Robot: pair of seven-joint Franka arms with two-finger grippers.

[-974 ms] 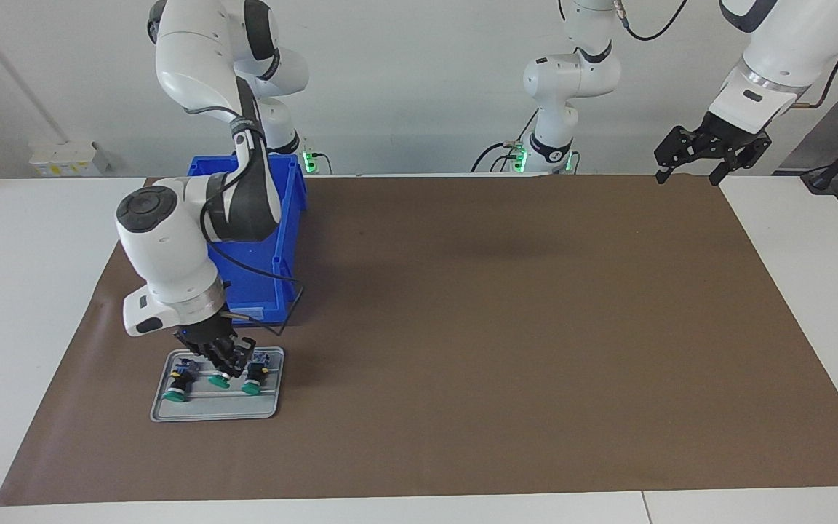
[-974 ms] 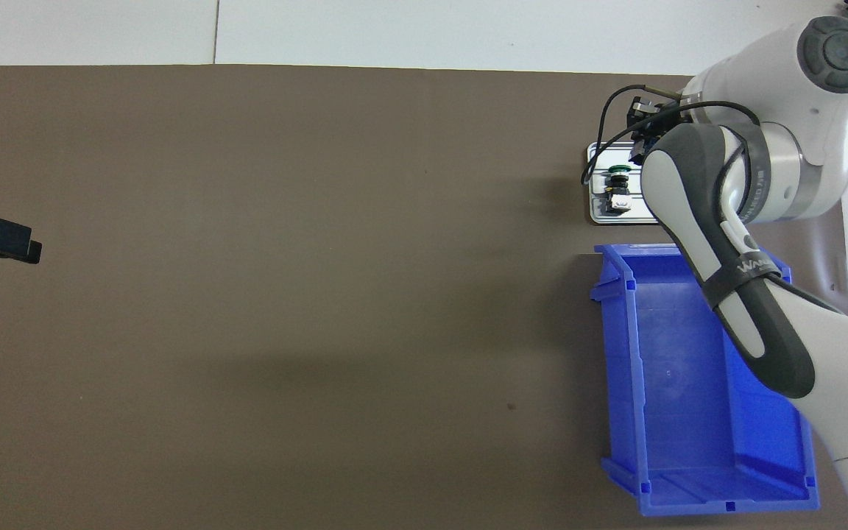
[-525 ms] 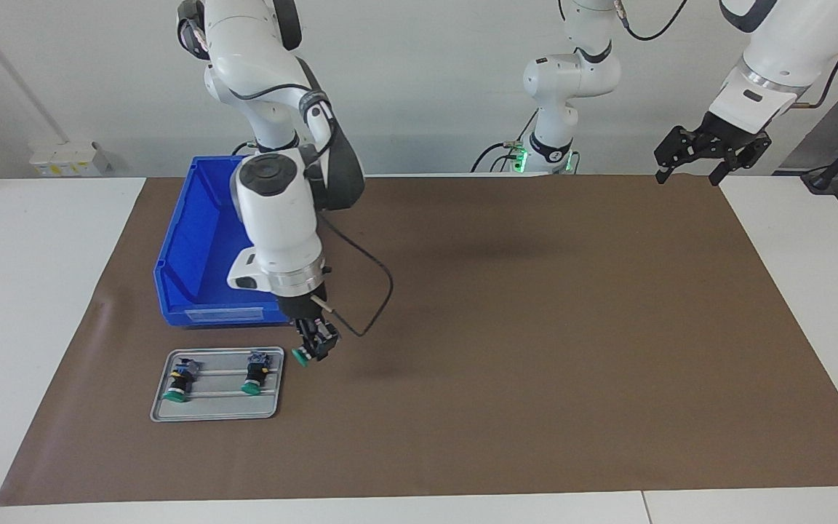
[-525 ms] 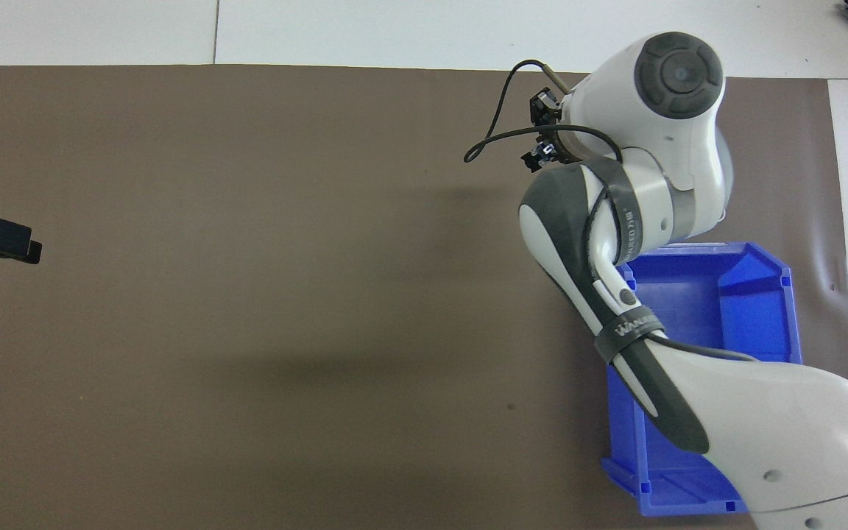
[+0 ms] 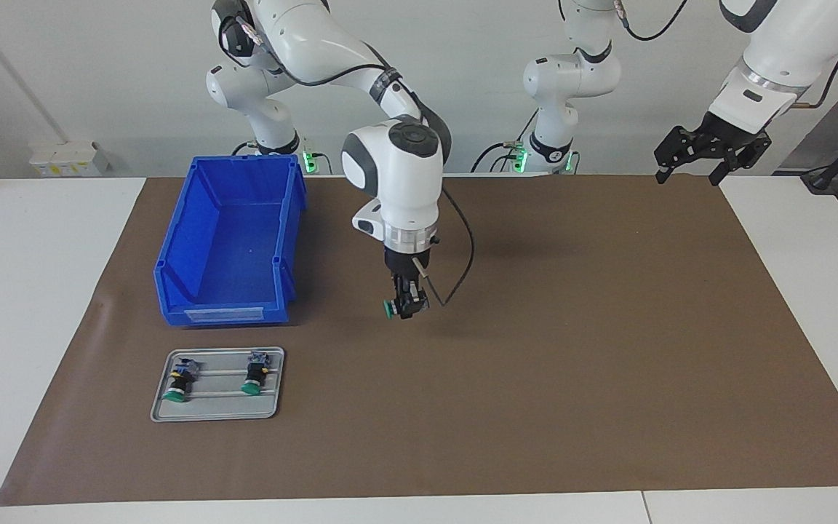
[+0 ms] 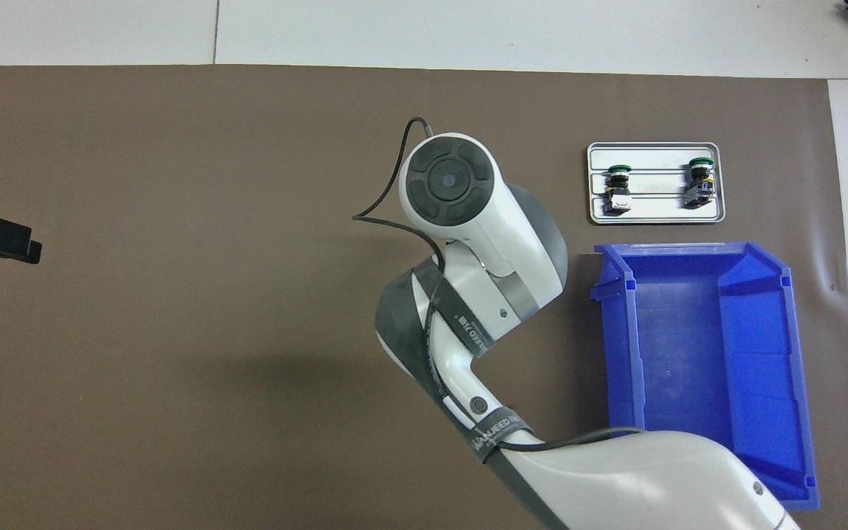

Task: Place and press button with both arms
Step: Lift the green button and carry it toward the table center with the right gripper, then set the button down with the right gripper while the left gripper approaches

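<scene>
Facing view: right pincer (image 5: 406,306) grips button (image 5: 388,309).

White table (image 5: 41,306) under a brown mat (image 5: 572,349), pale wall (image 5: 99,73) above.

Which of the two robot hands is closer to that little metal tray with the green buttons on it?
The right. The right gripper hangs over the mat a short way from the tray, shut on a button. The left gripper waits at the left arm's end, raised.
</scene>
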